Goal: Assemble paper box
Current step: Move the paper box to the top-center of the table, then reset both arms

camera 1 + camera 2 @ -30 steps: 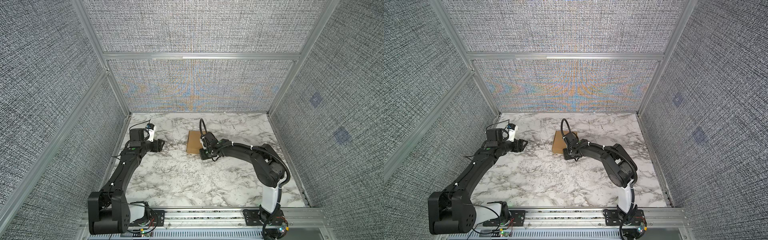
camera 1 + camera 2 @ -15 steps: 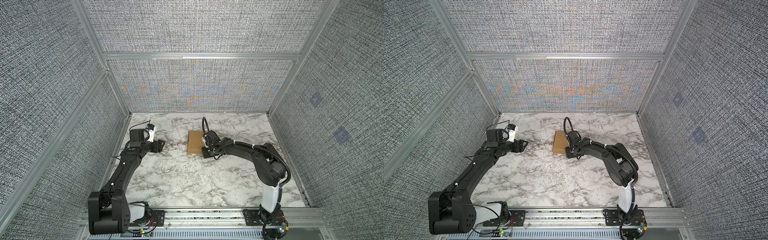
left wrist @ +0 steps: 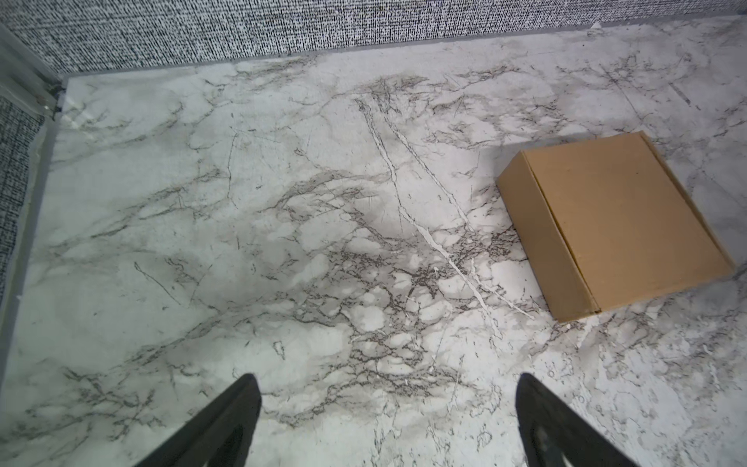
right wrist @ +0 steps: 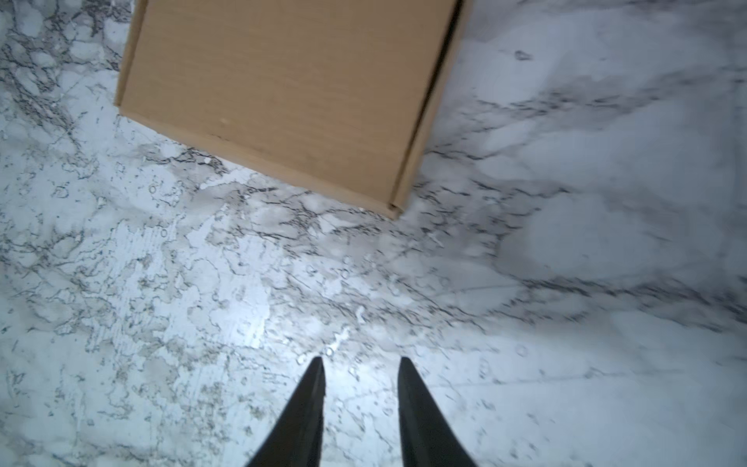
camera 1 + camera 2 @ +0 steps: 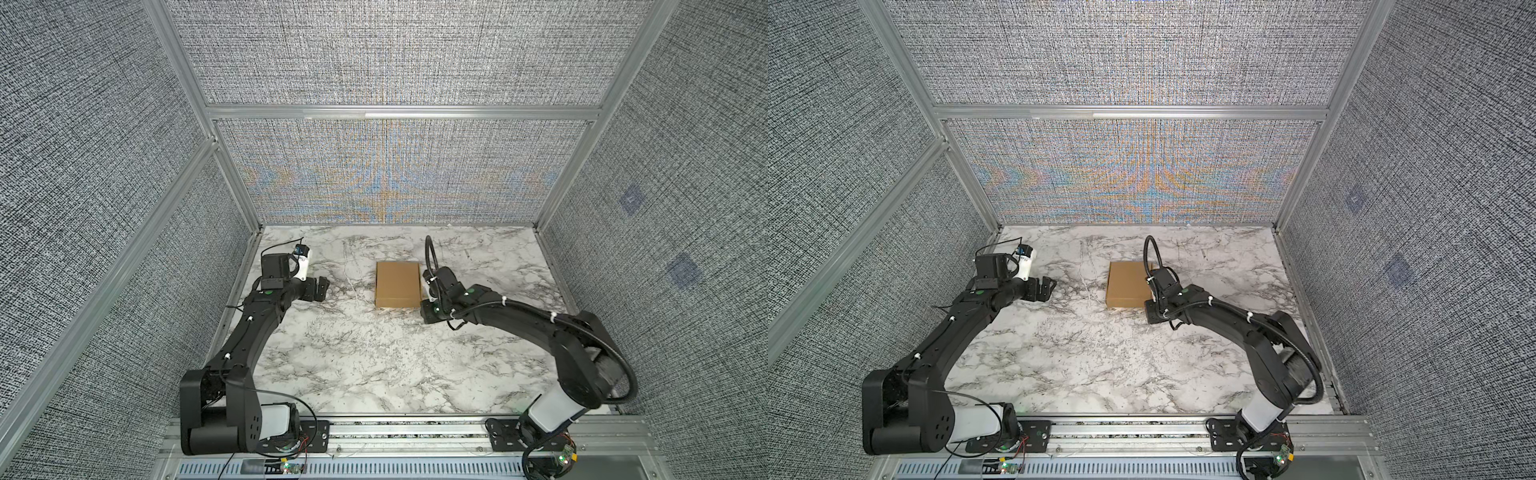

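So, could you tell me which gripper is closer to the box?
The right gripper, just off a corner of the box; the left gripper sits well away.

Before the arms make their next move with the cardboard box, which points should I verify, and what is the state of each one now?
1. Box folded shut, lid down: ok; both wrist views show a closed top.
2. Box lying flat on the table: ok.
3. Left fingers empty: ok; they are spread wide, with nothing between them, well apart from the box.
4. Right fingers empty: ok; they are parted over bare table, short of the box's near corner.
5. Lid tabs locked inside: cannot tell; no view shows them.
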